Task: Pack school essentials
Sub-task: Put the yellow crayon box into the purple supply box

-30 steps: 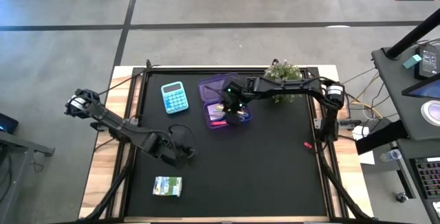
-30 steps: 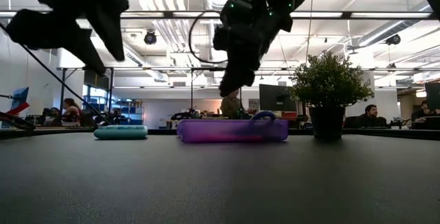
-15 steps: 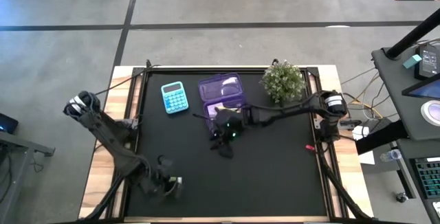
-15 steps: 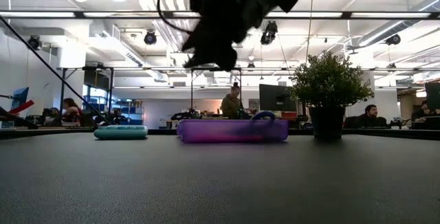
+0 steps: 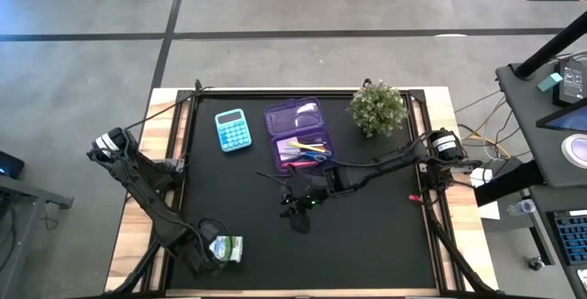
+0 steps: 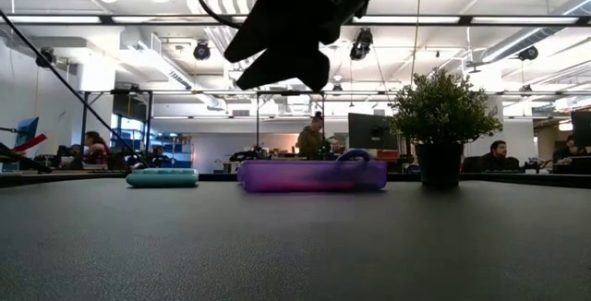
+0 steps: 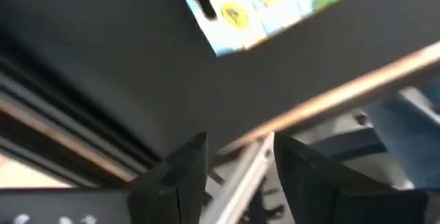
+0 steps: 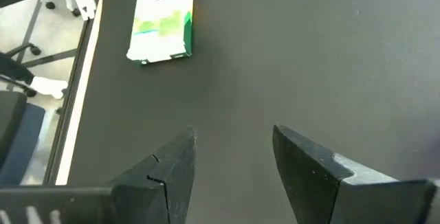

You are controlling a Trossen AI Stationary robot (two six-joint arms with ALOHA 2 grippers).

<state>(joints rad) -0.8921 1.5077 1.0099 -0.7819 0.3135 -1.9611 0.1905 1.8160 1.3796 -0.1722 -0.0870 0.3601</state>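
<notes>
black mat, purple case (image 5: 299,138) filled with pens.
right gripper (image 5: 298,209), open and empty, has left the case; left gripper (image 5: 204,255), open, reached the packet (image 5: 226,248) at the near-left corner.

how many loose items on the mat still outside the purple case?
2: the teal calculator beside the purple plastic case, toward the left arm's side, and the green-and-white packet at the mat's near edge by the left claw. The potted plant is not counted.

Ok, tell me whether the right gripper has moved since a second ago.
Yes. The right gripper was over the purple case beside the plant; it now hangs over bare mat nearer the table's front, jaws open and empty.
</notes>
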